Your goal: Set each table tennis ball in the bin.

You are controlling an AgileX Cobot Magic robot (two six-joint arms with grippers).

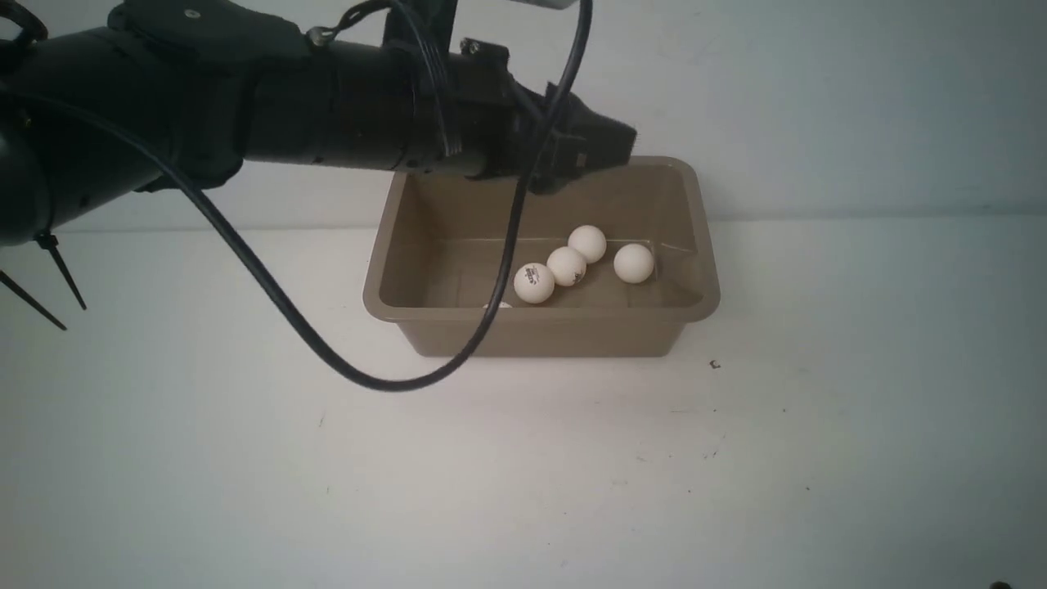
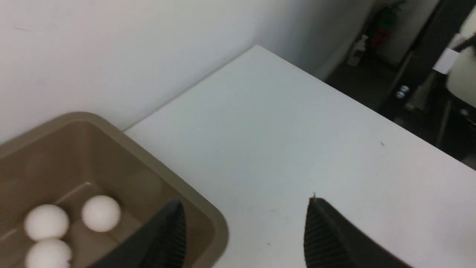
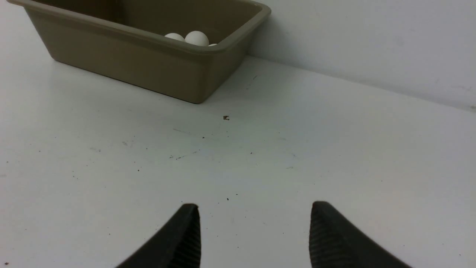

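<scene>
The taupe bin (image 1: 705,245) stands at the back of the white table, against the wall. Several white table tennis balls lie in it: one with a dark logo (image 1: 534,283), one behind it (image 1: 566,266) and one apart to the right (image 1: 634,263). My left gripper (image 1: 609,141) hangs over the bin's back rim. In the left wrist view it (image 2: 245,203) is open and empty above the bin's corner (image 2: 167,171), with balls (image 2: 101,213) below. My right gripper (image 3: 254,204) is open and empty, low over bare table, short of the bin (image 3: 130,63).
A black cable (image 1: 393,383) loops down from the left arm across the bin's front wall. A small dark speck (image 1: 715,364) lies on the table by the bin's right front corner. The table's edge (image 2: 372,108) drops off to a dark room.
</scene>
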